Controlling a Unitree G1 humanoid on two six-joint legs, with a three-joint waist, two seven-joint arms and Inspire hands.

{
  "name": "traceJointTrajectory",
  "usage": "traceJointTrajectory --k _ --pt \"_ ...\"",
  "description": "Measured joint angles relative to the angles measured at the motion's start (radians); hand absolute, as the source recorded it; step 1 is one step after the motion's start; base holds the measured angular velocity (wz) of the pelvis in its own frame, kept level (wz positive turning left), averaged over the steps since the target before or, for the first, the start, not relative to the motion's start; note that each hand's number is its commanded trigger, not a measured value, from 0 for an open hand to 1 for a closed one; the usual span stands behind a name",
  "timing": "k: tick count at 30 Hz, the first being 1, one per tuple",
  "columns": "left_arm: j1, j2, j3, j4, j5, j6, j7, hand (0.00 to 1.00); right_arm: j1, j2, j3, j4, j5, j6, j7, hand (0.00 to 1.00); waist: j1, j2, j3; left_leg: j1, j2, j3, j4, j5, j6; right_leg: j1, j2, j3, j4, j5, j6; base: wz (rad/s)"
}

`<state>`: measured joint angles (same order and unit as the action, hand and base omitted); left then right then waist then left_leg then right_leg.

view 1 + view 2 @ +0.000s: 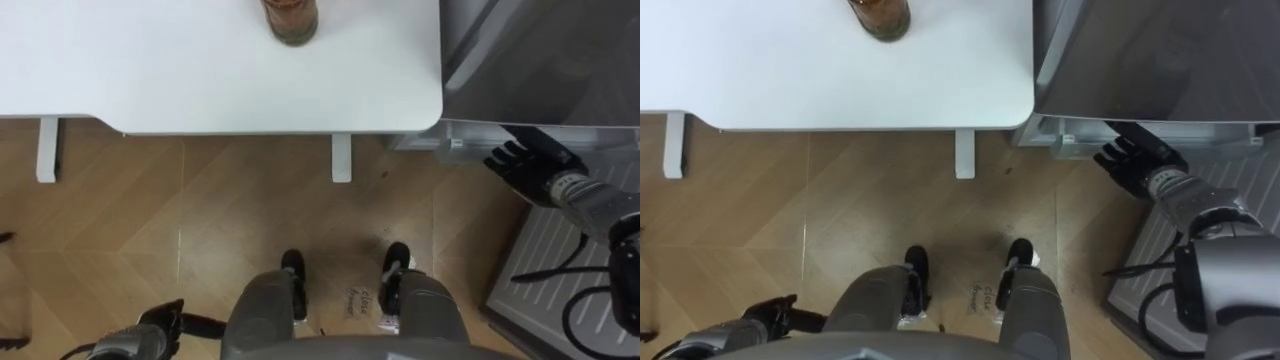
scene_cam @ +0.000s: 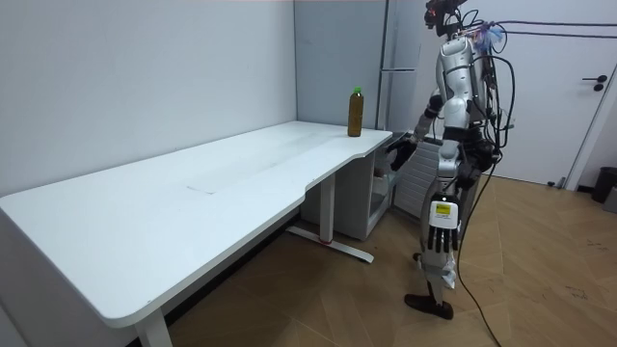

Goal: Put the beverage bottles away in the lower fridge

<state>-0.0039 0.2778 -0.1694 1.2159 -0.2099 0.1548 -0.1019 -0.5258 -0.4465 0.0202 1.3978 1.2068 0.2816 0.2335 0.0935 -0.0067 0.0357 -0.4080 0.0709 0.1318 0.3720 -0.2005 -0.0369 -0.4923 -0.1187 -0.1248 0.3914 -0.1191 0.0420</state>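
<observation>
A brown drink bottle (image 2: 355, 113) with a green cap stands near the white desk's (image 1: 200, 90) far end; its base (image 1: 290, 20) shows at the top of the eye views. The grey fridge (image 1: 540, 60) stands right of the desk. My right hand (image 1: 520, 165) reaches to the fridge's front lower edge, fingers loosely bent and holding nothing. My left hand (image 1: 160, 325) hangs open at my side, low on the left. I stand on the wooden floor facing the desk's end, as the room view shows.
A grey ribbed panel (image 1: 560, 270) lies low at my right, under the right arm. The desk's white legs (image 1: 342, 158) stand ahead of my feet. A closed door (image 2: 588, 116) is at the room view's right.
</observation>
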Motion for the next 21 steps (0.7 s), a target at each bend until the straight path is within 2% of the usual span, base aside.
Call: traceJointTrajectory --k 9,13,15,17,18,19,21 --pt "0.025 0.001 0.012 -0.021 0.009 -0.012 -0.018 0.0 0.085 0.007 -0.011 -0.001 0.002 -0.013 0.054 0.0 -0.003 0.002 -0.0017 0.082 0.001 -0.018 -0.026 0.0 0.001 0.118 0.008 -0.021 -0.073 0.013 0.01 0.06" --pt "0.042 0.001 0.043 -0.017 0.01 -0.016 -0.012 0.0 0.153 0.025 -0.064 -0.002 0.008 -0.037 0.09 0.0 -0.006 0.004 -0.0048 0.125 0.005 -0.02 -0.048 0.0 0.001 0.169 0.016 -0.026 -0.106 0.019 0.012 0.0" --pt "0.046 0.0 0.048 -0.016 0.007 -0.018 -0.007 0.0 0.19 0.038 -0.063 -0.006 0.004 -0.056 0.097 0.0 -0.008 0.006 -0.006 0.15 0.005 -0.021 -0.064 0.0 0.0 0.196 0.018 -0.031 -0.12 0.019 0.012 0.04" --pt "0.06 -0.008 0.048 -0.019 0.007 -0.03 0.008 0.0 0.239 0.065 -0.063 -0.008 -0.004 -0.075 0.099 0.0 -0.011 0.007 -0.0124 0.187 0.005 -0.023 -0.084 0.001 -0.001 0.235 0.02 -0.036 -0.144 0.02 0.015 0.04" --pt "0.072 -0.017 0.05 -0.019 0.007 -0.036 0.016 0.0 0.278 0.082 -0.061 -0.007 -0.008 -0.075 0.101 0.0 -0.01 0.007 -0.0238 0.207 0.005 -0.022 -0.101 0.001 -0.001 0.259 0.022 -0.037 -0.159 0.021 0.017 0.0" --pt "0.081 -0.024 0.05 -0.019 0.008 -0.044 0.025 0.0 0.32 0.097 -0.057 -0.005 -0.008 -0.075 0.108 0.0 -0.009 0.007 -0.0308 0.227 0.004 -0.022 -0.11 0.0 -0.002 0.281 0.023 -0.038 -0.171 0.021 0.018 0.0" --pt "0.092 -0.028 0.057 -0.018 0.008 -0.057 0.035 0.0 0.369 0.119 -0.052 -0.005 -0.012 -0.076 0.11 0.0 -0.009 0.004 -0.0324 0.254 0.004 -0.024 -0.123 -0.001 -0.003 0.306 0.023 -0.041 -0.176 0.019 0.02 0.02"
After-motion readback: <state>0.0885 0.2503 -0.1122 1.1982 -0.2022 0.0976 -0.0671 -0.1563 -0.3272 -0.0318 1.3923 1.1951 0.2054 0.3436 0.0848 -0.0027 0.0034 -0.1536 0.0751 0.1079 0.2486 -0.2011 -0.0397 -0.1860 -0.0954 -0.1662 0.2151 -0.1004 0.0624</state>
